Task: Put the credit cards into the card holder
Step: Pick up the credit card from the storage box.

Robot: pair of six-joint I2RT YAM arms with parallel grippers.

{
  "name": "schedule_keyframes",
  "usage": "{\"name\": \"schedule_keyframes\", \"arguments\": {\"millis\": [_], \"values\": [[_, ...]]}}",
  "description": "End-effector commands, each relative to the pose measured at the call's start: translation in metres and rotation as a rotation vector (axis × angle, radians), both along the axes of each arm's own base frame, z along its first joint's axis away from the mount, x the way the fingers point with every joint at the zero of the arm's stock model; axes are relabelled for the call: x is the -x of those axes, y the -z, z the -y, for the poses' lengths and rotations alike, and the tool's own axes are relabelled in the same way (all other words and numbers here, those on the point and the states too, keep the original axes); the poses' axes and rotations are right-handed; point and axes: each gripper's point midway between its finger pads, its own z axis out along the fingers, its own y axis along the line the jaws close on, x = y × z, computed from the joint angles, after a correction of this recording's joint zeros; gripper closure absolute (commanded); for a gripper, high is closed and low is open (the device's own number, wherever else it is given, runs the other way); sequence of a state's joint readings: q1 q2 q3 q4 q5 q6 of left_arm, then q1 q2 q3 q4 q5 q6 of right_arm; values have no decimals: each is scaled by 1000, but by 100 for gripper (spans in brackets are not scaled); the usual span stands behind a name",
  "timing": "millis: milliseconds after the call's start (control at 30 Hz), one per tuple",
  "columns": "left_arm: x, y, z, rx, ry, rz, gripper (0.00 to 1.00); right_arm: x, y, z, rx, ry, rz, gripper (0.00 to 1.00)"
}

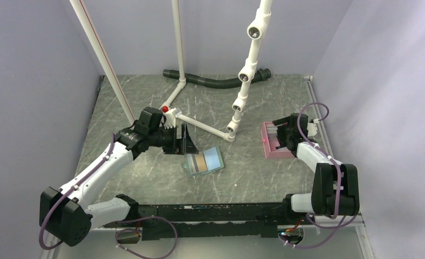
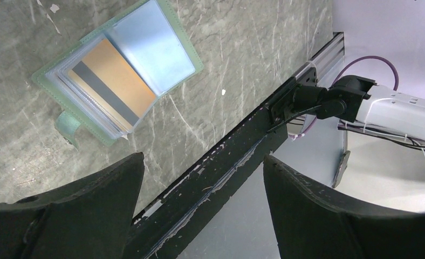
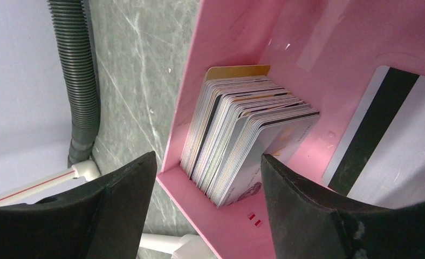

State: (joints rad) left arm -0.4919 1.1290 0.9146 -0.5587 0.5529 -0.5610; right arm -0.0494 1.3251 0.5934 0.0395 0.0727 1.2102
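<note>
The sage-green card holder [image 1: 204, 161] lies open on the table's middle, pale blue inside, with a tan/orange card [image 1: 200, 161] in a slot. It also shows in the left wrist view [image 2: 170, 51] with the orange card [image 2: 113, 81]. My left gripper [image 1: 184, 141] is open and empty, just up-left of the holder. Several credit cards [image 3: 242, 135] stand on edge in a stack inside the pink tray [image 3: 229, 38], and one grey card with a black stripe [image 3: 385, 135] lies flat beside them. My right gripper [image 1: 282, 138] is open over the tray [image 1: 269, 152], its fingertips either side of the stack's near end.
White PVC pipes [image 1: 202, 124] stand and lie behind the holder. A black corrugated hose [image 1: 216, 81] runs along the back wall and shows in the right wrist view [image 3: 78, 75]. Walls close in left and right. A black rail [image 1: 216, 208] runs along the near edge.
</note>
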Motion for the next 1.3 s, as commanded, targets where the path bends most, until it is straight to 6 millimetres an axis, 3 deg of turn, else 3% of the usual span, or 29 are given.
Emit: {"name": "schedule_keyframes", "arguments": {"millis": [0, 233, 633, 967, 1267], "values": [[0, -20, 3, 39, 26, 58, 13, -6, -1, 2, -13, 23, 23, 26], [-1, -21, 3, 41, 28, 59, 14, 3, 6, 3, -12, 36, -10, 22], [0, -24, 4, 44, 30, 60, 14, -1, 12, 1, -33, 36, -11, 32], [0, -26, 4, 49, 27, 62, 14, -13, -11, -2, -56, 28, 57, 44], [1, -26, 5, 57, 28, 60, 14, -14, -24, -1, -51, 31, 78, 47]]}}
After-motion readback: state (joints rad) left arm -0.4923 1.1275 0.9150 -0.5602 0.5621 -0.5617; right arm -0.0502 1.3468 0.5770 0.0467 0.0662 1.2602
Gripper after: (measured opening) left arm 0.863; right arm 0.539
